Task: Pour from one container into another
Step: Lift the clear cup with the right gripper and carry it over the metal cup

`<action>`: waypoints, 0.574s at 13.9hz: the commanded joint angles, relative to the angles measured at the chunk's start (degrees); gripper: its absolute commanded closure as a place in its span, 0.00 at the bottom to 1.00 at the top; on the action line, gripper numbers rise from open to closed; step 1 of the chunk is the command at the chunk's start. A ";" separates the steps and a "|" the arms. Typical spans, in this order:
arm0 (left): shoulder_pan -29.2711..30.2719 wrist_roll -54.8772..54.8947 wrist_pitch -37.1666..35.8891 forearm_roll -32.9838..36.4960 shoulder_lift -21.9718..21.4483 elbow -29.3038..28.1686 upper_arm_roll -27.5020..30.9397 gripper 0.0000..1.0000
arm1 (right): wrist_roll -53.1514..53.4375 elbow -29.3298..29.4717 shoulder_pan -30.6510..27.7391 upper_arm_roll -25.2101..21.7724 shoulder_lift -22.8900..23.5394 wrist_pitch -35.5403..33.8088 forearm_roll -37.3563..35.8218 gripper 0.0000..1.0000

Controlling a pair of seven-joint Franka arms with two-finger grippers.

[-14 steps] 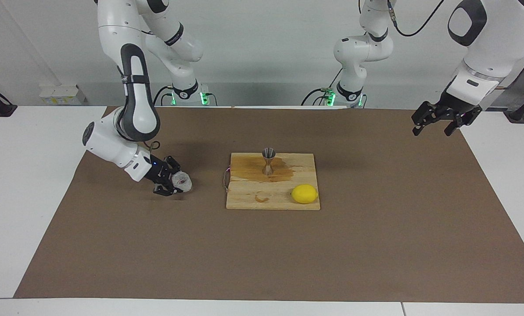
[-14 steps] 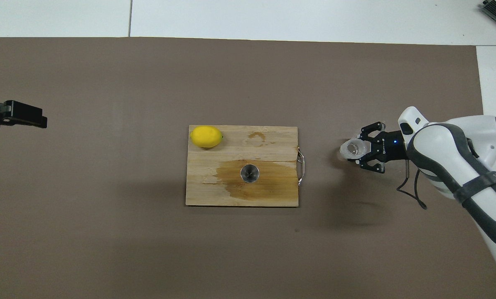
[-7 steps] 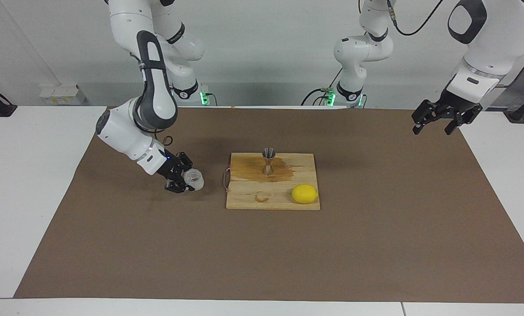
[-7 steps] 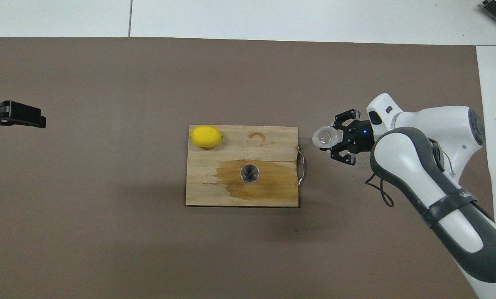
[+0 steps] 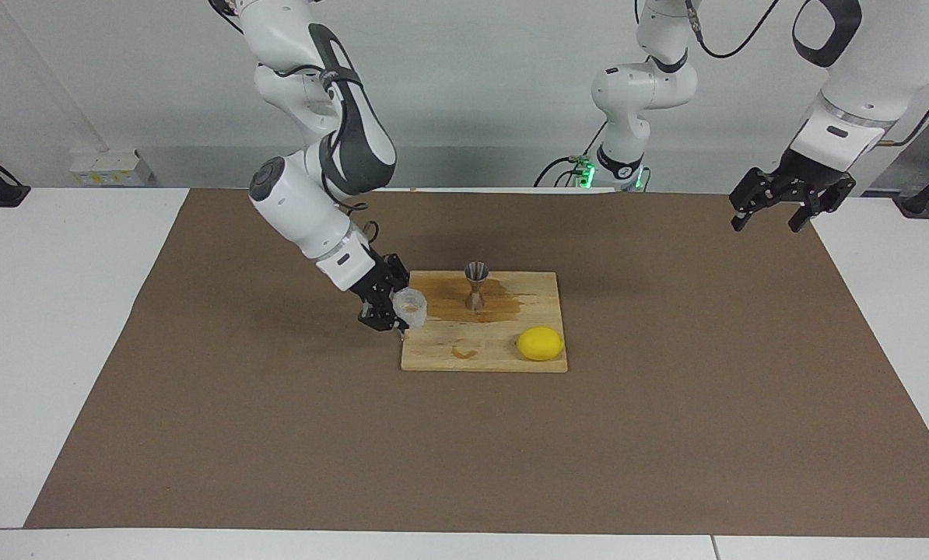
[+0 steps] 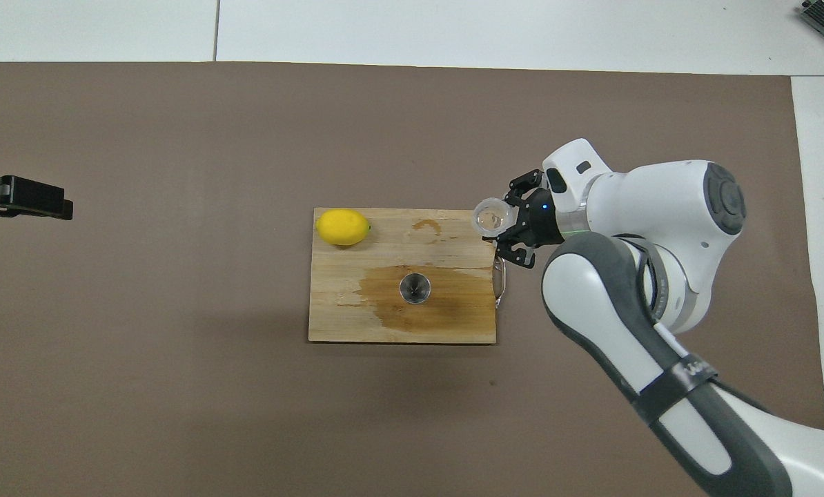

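Note:
My right gripper [image 5: 399,306] is shut on the small clear textured cup [image 5: 411,304] and holds it in the air, tilted, over the edge of the wooden board [image 5: 503,356] at the right arm's end. In the overhead view the cup [image 6: 488,215] sits at the tip of the right gripper [image 6: 506,222], over the board's [image 6: 336,324] corner. The metal jigger [image 5: 476,285] stands upright on the board, apart from the cup; from above its open mouth [image 6: 415,288] shows. My left gripper [image 5: 776,211] is open and empty, up in the air over the left arm's end of the table, waiting [image 6: 22,200].
A yellow lemon [image 5: 540,344] lies on the board, farther from the robots than the jigger [image 6: 343,227]. A dark wet stain [image 6: 446,310] spreads on the board around the jigger. A metal handle [image 6: 500,276] sits on the board's edge below the right gripper. Brown mat [image 5: 278,435] covers the table.
My right gripper has lifted the cup off the mat and carried it toward the board, now over its edge. The left gripper has barely moved.

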 commanded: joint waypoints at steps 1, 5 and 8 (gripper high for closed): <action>-0.41 1.21 1.80 -0.33 -2.77 -3.93 0.20 0.00 | 10.80 3.26 3.59 -0.01 0.40 -0.65 -9.19 1.00; -0.59 1.12 1.98 -0.15 -2.51 -3.75 0.12 0.00 | 17.58 5.02 7.64 -0.01 0.49 -3.45 -20.26 1.00; -0.59 1.12 1.98 -0.15 -2.42 -3.57 0.12 0.00 | 19.97 5.81 9.76 0.08 0.67 -6.53 -28.19 1.00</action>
